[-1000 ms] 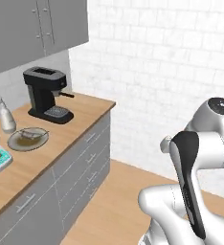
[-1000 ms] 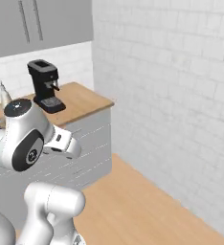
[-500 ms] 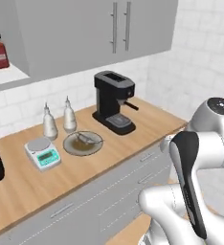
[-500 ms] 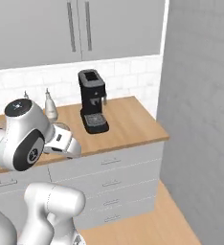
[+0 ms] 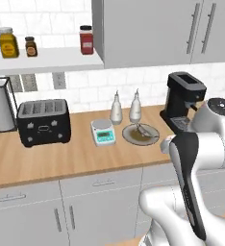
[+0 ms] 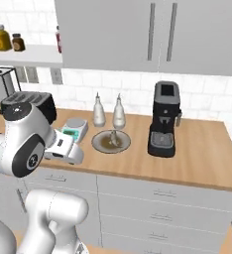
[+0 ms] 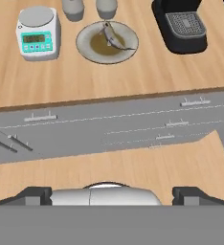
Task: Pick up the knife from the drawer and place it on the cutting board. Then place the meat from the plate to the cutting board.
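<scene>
At the counter edge, drawers: I see the grey drawer fronts (image 7: 109, 119) with slim bar handles, all pushed in, just below the wooden counter (image 7: 133, 76).
Gripper: my gripper (image 7: 112, 194) hangs over the floor in front of the drawers, jaws spread wide, holding nothing.
Plate: the round grey-beige plate (image 7: 107, 42) sits on the counter beyond the drawers.
Meat: the grey-brown meat (image 7: 113, 38) lies on the plate.
Scale: a white kitchen scale (image 7: 37, 33) with a green display stands just left of the plate.
Coffee machine: a black coffee machine (image 7: 181, 26) stands right of the plate.
Bottles: two shakers (image 5: 126, 108) stand just behind the plate.
Toaster: a black toaster (image 5: 42, 122) sits well left of the plate.
</scene>
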### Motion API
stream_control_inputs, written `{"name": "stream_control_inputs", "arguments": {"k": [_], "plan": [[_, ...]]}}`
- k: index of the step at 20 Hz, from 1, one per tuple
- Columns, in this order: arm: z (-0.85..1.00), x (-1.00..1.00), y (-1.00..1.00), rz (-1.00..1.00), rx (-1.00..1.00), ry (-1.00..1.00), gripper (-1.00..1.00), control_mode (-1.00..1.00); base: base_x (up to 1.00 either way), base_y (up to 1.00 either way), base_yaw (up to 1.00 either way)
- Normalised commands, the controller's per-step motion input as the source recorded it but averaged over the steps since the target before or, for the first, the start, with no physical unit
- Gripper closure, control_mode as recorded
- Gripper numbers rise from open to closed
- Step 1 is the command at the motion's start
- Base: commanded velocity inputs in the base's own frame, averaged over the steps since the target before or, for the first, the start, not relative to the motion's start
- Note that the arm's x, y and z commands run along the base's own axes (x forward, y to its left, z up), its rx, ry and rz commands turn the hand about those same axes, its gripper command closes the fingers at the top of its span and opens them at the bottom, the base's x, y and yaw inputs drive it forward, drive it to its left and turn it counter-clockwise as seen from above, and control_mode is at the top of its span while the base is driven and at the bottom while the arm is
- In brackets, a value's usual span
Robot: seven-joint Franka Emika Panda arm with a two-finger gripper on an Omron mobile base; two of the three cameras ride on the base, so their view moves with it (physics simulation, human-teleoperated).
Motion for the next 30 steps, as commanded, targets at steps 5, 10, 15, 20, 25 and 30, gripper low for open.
{"name": "stream_control_inputs", "arguments": {"k": [5, 10, 15, 20, 25, 30], "plan": [[0.00, 0.00, 0.00, 0.00, 0.00, 0.00, -1.00, 1.00, 0.24, -0.31, 0.32], [0.00, 0.00, 0.00, 0.00, 0.00, 0.00, -1.00, 1.00, 0.07, -0.29, -0.02], [0.00, 0.00, 0.00, 0.00, 0.00, 0.00, -1.00, 1.00, 0.52, -0.03, -0.19], [0.00, 0.00, 0.00, 0.00, 0.00, 0.00, -1.00, 1.00, 0.56, 0.00, -0.26], [0.00, 0.00, 0.00, 0.00, 0.00, 0.00, -1.00, 1.00, 0.33, 0.03, -0.08], [0.00, 0.00, 0.00, 0.00, 0.00, 0.00, -1.00, 1.00, 0.08, 0.00, 0.01]]}}
